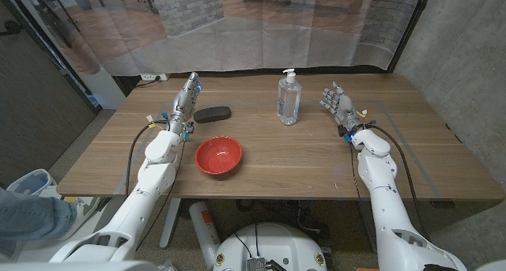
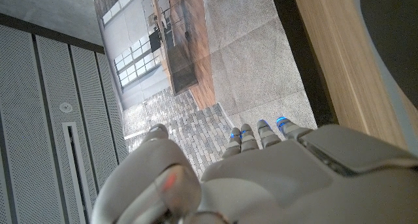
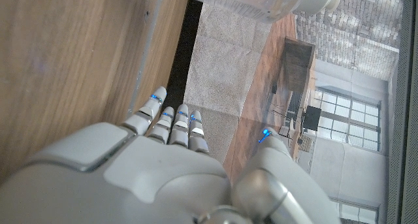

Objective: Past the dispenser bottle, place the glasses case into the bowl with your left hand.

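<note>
Black glasses case (image 1: 212, 114) lying on the table just beside the open, empty left hand (image 1: 185, 99); red bowl (image 1: 218, 156) waiting nearer. Needing a reach across and a firm grasp before lifting. Right hand (image 1: 340, 105) idling open past the dispenser bottle (image 1: 288, 100).

Wooden table (image 1: 300, 156), seen from the head view: the bowl (image 1: 218, 156) is placed on the near left part of the top. The glasses case (image 1: 212, 114) is laid flat behind the bowl, toward the far edge, apart from it. The dispenser bottle (image 1: 288, 99) is stood upright near the middle of the far half, right of the glasses case and behind and right of the bowl. The left hand (image 1: 186, 96) is positioned just left of the glasses case, at the far left. The right hand (image 1: 340, 107) is positioned right of the dispenser bottle, near it but apart.
</note>
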Available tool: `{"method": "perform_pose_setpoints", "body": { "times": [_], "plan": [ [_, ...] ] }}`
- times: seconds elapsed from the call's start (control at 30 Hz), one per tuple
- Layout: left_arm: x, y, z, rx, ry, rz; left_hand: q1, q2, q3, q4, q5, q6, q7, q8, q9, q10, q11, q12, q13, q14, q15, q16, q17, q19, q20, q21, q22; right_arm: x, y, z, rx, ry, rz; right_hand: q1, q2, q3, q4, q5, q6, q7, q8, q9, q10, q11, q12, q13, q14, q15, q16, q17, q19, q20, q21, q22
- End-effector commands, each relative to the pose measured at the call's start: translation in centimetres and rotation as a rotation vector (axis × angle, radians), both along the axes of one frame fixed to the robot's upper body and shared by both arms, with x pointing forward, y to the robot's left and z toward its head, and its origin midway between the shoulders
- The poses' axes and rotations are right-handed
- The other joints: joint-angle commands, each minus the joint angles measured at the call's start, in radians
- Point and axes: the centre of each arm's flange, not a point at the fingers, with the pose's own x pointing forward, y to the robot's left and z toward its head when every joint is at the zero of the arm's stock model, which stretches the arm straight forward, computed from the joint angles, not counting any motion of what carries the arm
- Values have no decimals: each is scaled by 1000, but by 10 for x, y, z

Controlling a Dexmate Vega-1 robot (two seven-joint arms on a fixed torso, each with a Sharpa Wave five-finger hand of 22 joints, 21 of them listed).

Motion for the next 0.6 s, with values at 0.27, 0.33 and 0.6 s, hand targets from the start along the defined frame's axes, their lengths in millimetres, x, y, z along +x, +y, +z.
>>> {"method": "perform_pose_setpoints", "body": {
  "times": [0.27,0.33,0.6],
  "plan": [
    [-4,-1,2,22,-59,40,21,1,2,-13,11,21,0,6,6,21,1,11,2,24,0,8,4,22,-43,11,2,-2,0,1,-1,-7,-2,5,5,-1,-1,-4,8,-1,2,4,7,2,2,2,8,3,4,4,14,-25,-7,4],
    [-6,-1,3,29,-65,48,23,1,2,-14,12,24,0,7,6,23,3,10,2,25,-1,7,4,22,-42,10,2,-2,0,0,-2,-6,-3,5,6,-1,-1,-5,9,-1,2,4,7,2,1,2,9,3,5,4,14,-25,-8,4],
    [-10,1,7,54,-84,103,29,2,1,-17,15,33,-3,7,6,32,-2,11,2,29,0,6,4,26,-43,10,2,-3,-1,-1,-2,1,-1,6,6,-2,-2,-5,8,-1,1,4,7,1,1,2,10,2,5,4,15,-24,-11,4]
  ]
}}
